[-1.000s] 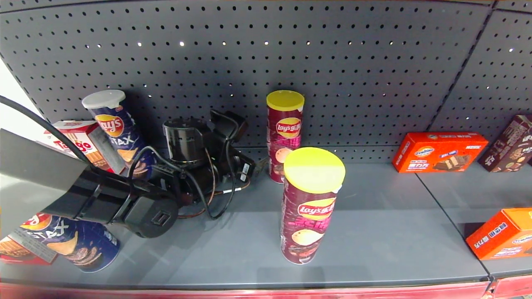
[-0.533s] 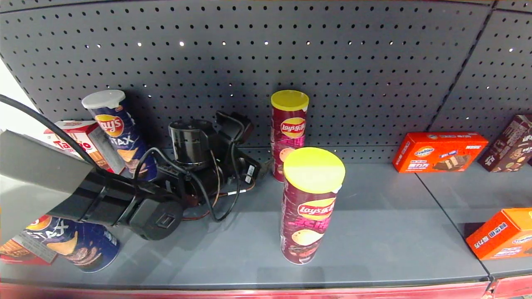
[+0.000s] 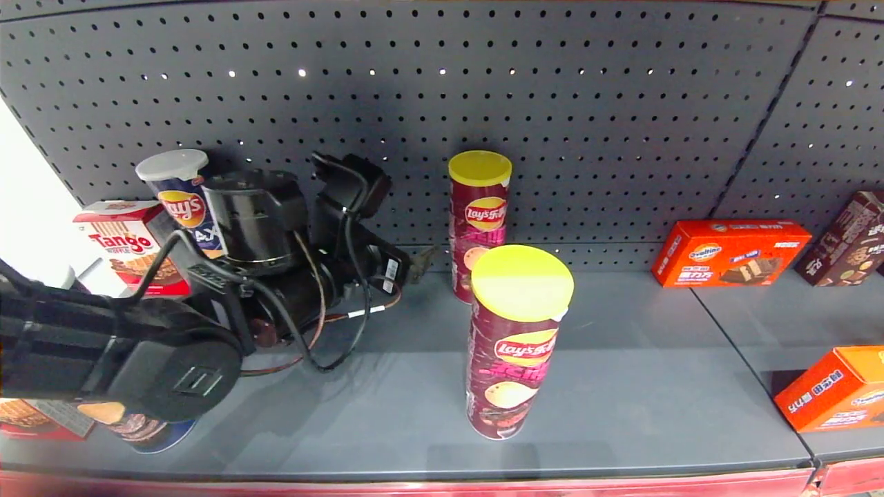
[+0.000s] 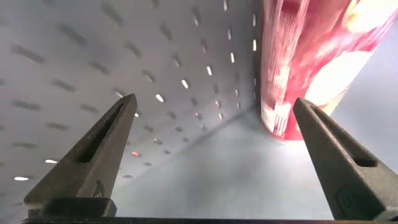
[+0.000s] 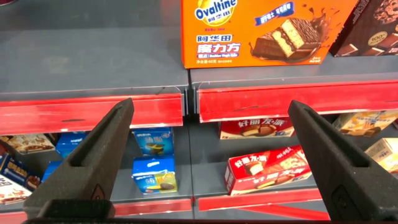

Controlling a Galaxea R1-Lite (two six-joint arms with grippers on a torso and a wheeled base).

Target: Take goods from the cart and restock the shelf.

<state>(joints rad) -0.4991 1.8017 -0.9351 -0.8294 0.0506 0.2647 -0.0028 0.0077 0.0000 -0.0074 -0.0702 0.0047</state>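
The left end effector (image 4: 214,101) sits low over the left half of the grey shelf (image 3: 621,386), its fingers spread apart with nothing between them; through the gap the wrist view shows the pegboard back wall (image 3: 552,103) meeting the shelf deck. The rear maroon chip can (image 3: 478,221), yellow-lidded, stands upright at the shelf's back edge against the pegboard, just beside the fingertips and outside their gap. The front maroon chip can (image 3: 514,345) stands upright near the front edge, directly ahead of the rear one and apart from it. Behind the left arm, a blue chip can (image 3: 181,197) with a grey lid stands near the back left corner beside a red wafer box (image 3: 128,245). An orange chocolate-wafer box (image 3: 728,252) lies at the back edge on the right, with a brown box (image 3: 846,248) beyond it. The right end effector (image 5: 211,104) is spread open and empty, facing lower shelves fronted by a red price rail (image 5: 93,112).
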